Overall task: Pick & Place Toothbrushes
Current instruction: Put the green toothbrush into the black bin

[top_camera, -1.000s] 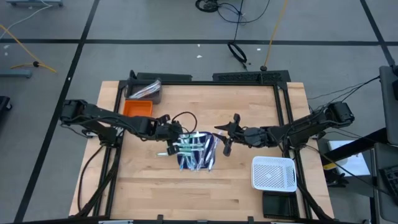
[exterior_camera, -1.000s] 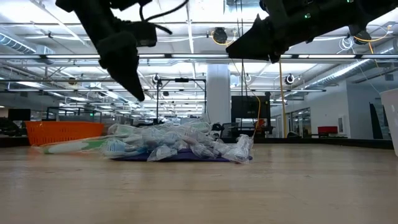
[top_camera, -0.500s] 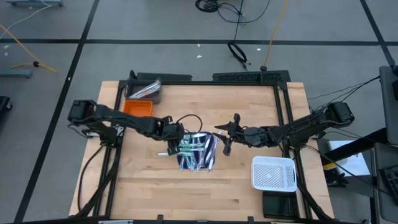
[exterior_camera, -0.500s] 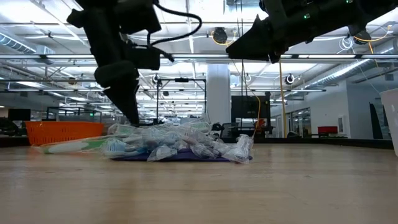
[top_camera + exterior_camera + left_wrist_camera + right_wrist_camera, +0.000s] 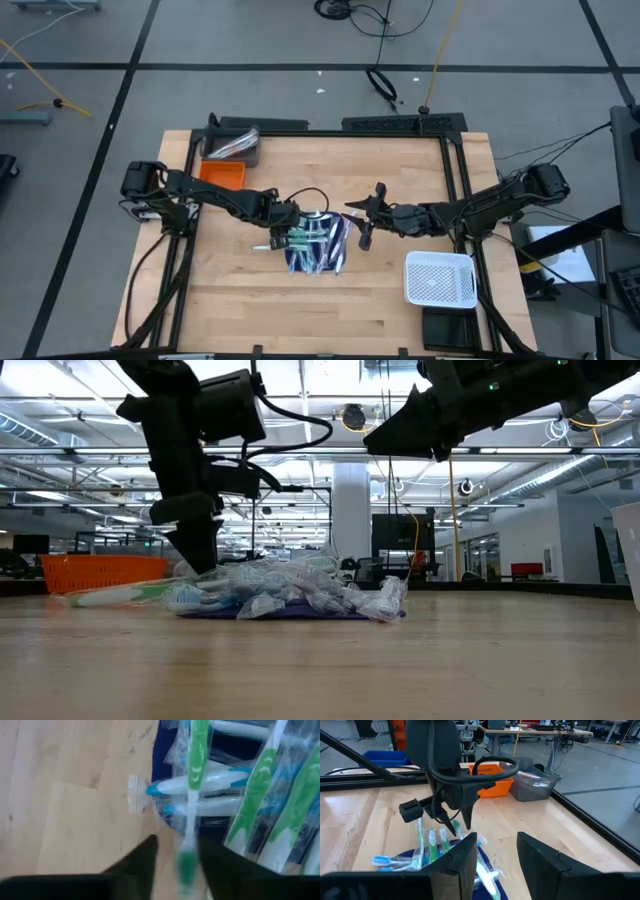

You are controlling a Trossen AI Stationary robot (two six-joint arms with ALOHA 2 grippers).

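The toothbrushes lie in clear wrappers in a heap on a dark blue mat at mid-table; they are green-and-white and blue-and-white. My left gripper points down at the heap's left end. It is open. In the left wrist view its fingers stand on either side of the end of a green-and-white toothbrush, with gaps showing on both sides. My right gripper hovers open above the table, right of the heap.
One green toothbrush of the heap sticks out past the mat's left edge. An orange bin and a grey bin stand at the far left. A white basket sits at the near right. Bare wood lies along the near edge.
My left gripper has come down from above the table onto the heap's left end, shifting slightly toward the table's right and tipping more upright. The heap and my right gripper have stayed put.
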